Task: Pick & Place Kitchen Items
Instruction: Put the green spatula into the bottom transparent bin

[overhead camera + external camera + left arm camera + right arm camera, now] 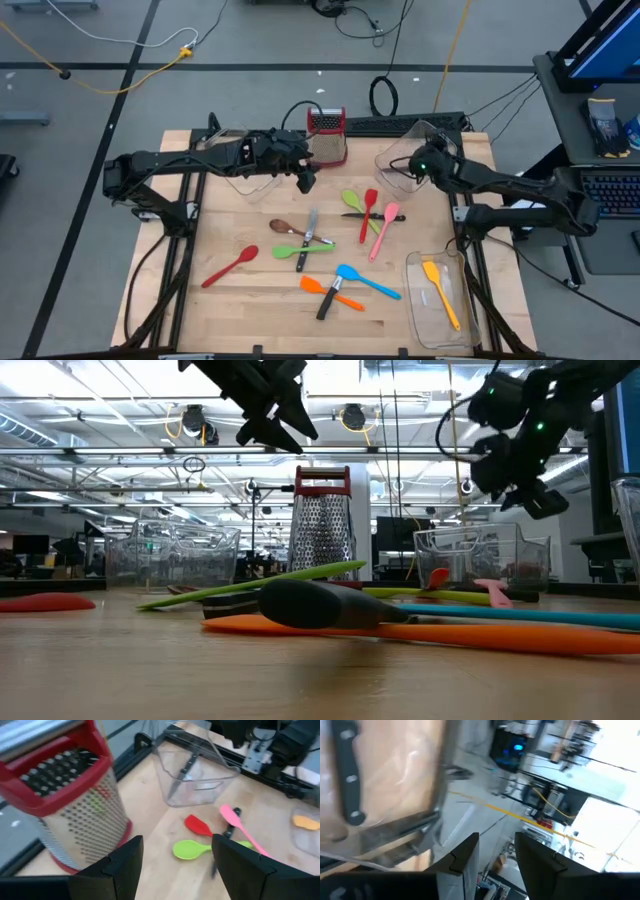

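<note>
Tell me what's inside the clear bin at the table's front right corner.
The clear bin holds one yellow-orange spatula, lying lengthwise with its blade toward the table's middle. Nothing else shows through the walls, though glare on the plastic could mask something small.

red spoon (pixel 229 267): flat, lower left of the high view, lying diagonally, apart from the rest
brown spoon (pixel 285 228): centre, beside a black-handled knife (pixel 306 250) crossing a green spatula (pixel 300 250)
orange spatula (pixel 330 292): lower centre, under another dark-handled knife (pixel 329 298) (blue spatula (pixel 365 281) just right)
green spoon (pixel 355 203), red spatula (pixel 368 213), pink spatula (pixel 383 229): clustered right of centre
yellow spatula (pixel 441 290): inside the lower-right clear bin (pixel 415 303)
</note>
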{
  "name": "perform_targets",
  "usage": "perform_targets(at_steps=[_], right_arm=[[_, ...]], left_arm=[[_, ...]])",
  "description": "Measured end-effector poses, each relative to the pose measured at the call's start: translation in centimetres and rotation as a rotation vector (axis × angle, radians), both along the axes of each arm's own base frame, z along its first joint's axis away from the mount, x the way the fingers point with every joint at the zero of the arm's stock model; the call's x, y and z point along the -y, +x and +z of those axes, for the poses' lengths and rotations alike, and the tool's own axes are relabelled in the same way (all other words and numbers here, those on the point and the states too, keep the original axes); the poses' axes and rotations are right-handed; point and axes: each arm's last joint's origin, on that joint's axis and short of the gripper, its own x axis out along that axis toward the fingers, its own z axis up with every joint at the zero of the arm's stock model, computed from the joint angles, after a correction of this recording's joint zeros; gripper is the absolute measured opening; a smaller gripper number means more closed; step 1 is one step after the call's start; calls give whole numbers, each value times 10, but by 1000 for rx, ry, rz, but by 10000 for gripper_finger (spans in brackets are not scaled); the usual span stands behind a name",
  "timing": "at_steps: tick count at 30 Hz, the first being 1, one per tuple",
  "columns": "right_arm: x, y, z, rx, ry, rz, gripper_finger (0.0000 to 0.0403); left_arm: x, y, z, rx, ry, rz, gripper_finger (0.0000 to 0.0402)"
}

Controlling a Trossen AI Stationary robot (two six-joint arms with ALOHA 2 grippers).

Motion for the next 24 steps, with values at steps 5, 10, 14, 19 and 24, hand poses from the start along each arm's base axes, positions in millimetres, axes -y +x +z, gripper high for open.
perform_targets(at_steps=[5,10,14,19,24], right_arm=[[-15,-4,13,220,-51,-12,116],[-27,-6,22,461,-53,-23,116],[-37,-5,25,643,14,3,116],[-47,1,30,898,178,73,116],[-58,8,38,1092,369,190,116]], left_arm=[[13,3,-1,8,-47,-28,241],[34,6,-2,16,-105,-54,241],[53,8,-2,27,-152,-82,241],[76,8,-3,26,-237,-91,241],[99,6,-5,9,-295,-114,241]])
